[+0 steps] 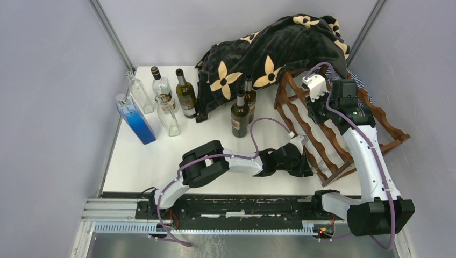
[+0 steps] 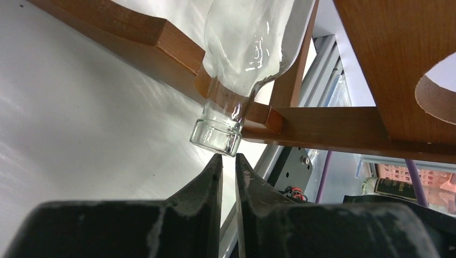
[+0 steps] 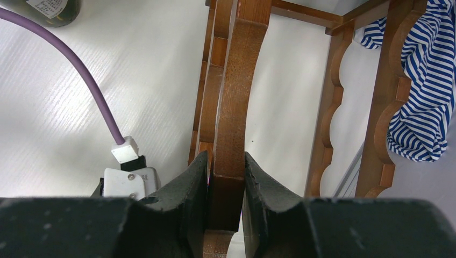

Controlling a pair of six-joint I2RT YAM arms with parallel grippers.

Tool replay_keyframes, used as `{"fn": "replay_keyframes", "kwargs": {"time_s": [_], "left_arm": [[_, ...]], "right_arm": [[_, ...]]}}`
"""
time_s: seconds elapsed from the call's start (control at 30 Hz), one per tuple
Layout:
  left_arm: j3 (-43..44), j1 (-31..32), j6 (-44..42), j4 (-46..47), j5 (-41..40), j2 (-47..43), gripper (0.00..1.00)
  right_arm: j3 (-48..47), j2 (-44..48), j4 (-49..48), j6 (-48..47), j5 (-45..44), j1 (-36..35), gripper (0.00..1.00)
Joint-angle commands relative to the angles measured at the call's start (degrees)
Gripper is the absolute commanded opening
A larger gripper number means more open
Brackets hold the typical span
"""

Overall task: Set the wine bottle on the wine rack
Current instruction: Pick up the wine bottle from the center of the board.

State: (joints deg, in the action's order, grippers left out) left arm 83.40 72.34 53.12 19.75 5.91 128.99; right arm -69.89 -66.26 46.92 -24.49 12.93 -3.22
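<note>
Left jaws closed, empty, just off wine bottle (image 2: 253, 43) mouth, its axis toward them; right jaws clamp wine rack (image 3: 236, 80).

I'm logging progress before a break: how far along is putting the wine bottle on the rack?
Looks done: the clear glass wine bottle lies on the dark reddish-brown wooden rack, its neck in a scalloped notch. In hand: the right gripper is clamped on a rack rail; the left gripper is shut, holding nothing, at the bottle's mouth. Left: probably only releasing the rack and backing both arms away.
</note>
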Motion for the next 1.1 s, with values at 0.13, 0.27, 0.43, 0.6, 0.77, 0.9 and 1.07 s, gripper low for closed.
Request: {"fn": "replay_keyframes", "kwargs": {"time_s": [0.13,0.27,0.43,0.6,0.77,0.9,1.07], "left_arm": [[4.70,-0.85,-3.28,0.47,0.81,1.66,0.21],[6.38,-0.95,-3.55,0.47,1.70,2.58,0.21],[6.49,-1.10,-3.73,0.64,2.23,2.81,0.23],[2.28,-1.23,-3.73,1.76,1.41,-0.12,0.25],[-6.11,-0.97,-5.19,3.18,-0.58,-7.36,0.33],[-11.58,0.00,-8.09,2.25,-2.56,-14.64,0.40],[-16.15,1.41,-12.11,-1.93,-4.82,-23.58,0.49]], "right_arm": [[-0.12,0.59,-1.31,-2.67,7.71,-1.93,0.15],[-0.14,0.64,-1.28,-2.76,7.73,-1.89,0.16],[-0.16,0.69,-1.33,-2.73,7.72,-1.89,0.17],[-0.96,0.61,-0.58,-3.10,7.81,-1.89,0.30],[-2.57,0.43,0.23,-3.67,7.97,-1.91,0.47],[-5.61,-0.34,1.64,-4.40,8.52,-1.89,0.61],[-9.60,-0.77,2.90,-5.51,8.63,-1.94,0.73]]}}
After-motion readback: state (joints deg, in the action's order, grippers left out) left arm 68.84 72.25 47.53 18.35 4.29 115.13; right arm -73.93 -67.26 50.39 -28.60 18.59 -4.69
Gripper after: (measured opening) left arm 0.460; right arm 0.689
